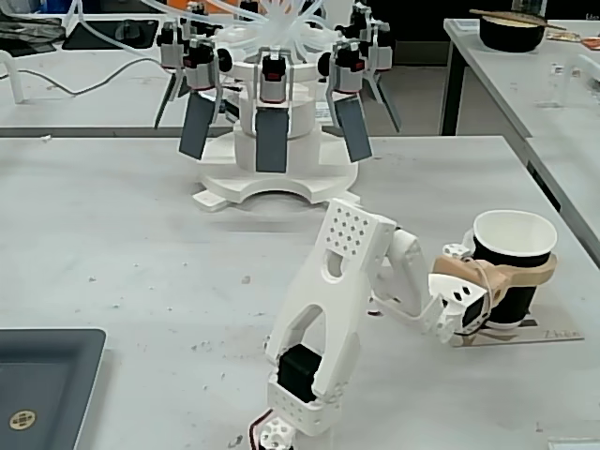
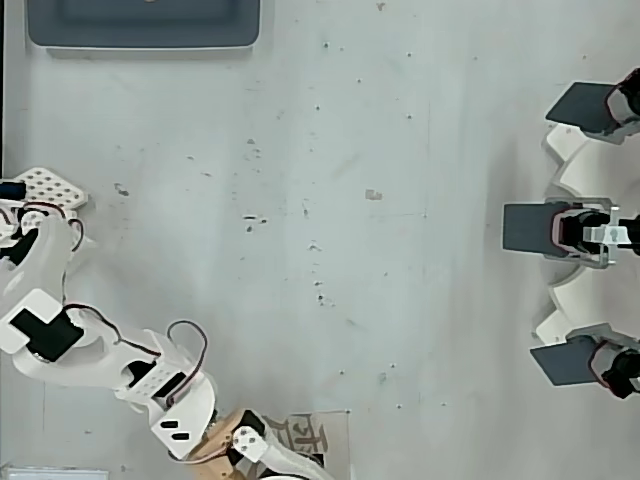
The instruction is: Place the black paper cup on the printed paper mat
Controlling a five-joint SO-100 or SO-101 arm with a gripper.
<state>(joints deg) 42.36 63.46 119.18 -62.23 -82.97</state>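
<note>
The black paper cup [image 1: 511, 281], white inside, stands upright at the table's right side in the fixed view. It sits on the printed paper mat [image 1: 555, 335], of which only a thin strip shows beside its base. My gripper [image 1: 530, 269] has its tan finger and its white finger wrapped round the cup's upper wall, shut on it. The overhead view shows the mat [image 2: 325, 435] with its grey character at the bottom edge. There my gripper [image 2: 255, 455] reaches over the mat's left part. The cup is almost wholly cut off by the frame's bottom edge.
A dark grey tray [image 1: 47, 375] [image 2: 145, 25] lies at the table's opposite end. A white stand with several hanging grey paddles [image 1: 272, 122] [image 2: 590, 230] occupies the far middle. A dark bowl with a stick [image 1: 511, 28] sits on another table. The table's right edge runs close behind the cup.
</note>
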